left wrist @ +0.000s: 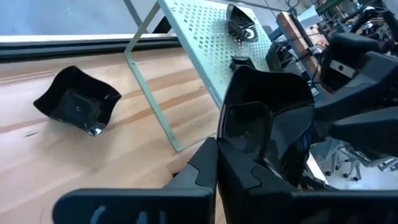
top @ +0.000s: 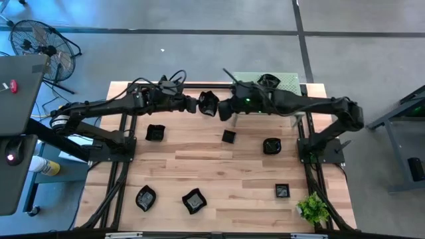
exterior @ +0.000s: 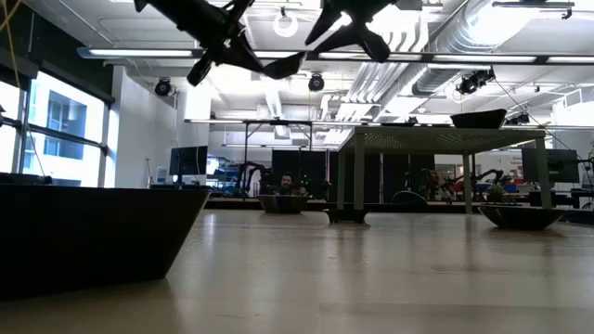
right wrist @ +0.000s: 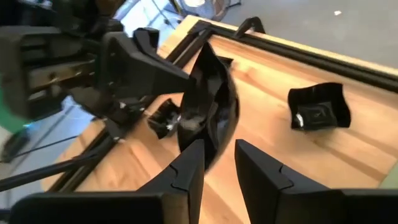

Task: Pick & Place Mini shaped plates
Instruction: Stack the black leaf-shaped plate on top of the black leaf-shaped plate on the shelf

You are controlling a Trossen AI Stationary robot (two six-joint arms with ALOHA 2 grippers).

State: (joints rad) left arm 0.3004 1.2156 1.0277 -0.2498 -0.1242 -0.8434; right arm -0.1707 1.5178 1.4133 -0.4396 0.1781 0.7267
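Robotics lab (exposed ceiling ducts (exterior: 483,37), workbenches (exterior: 445,139)).

Floor (top: 199,46): grey concrete, crossed by dark seam lines. Fan (top: 41,41): black, round-caged, standing on the floor beyond the surface's far-left corner. Surface (top: 219,169): light wood planks on a dark frame. Small green plant (top: 313,208): at its near-right corner. Windows (exterior: 37,125): large, on the room's left side, daylight entering. Ceiling: open, white, with long strip lights (exterior: 158,53) and exposed ducts (exterior: 445,37). Back of room: desks and monitors (exterior: 190,162).
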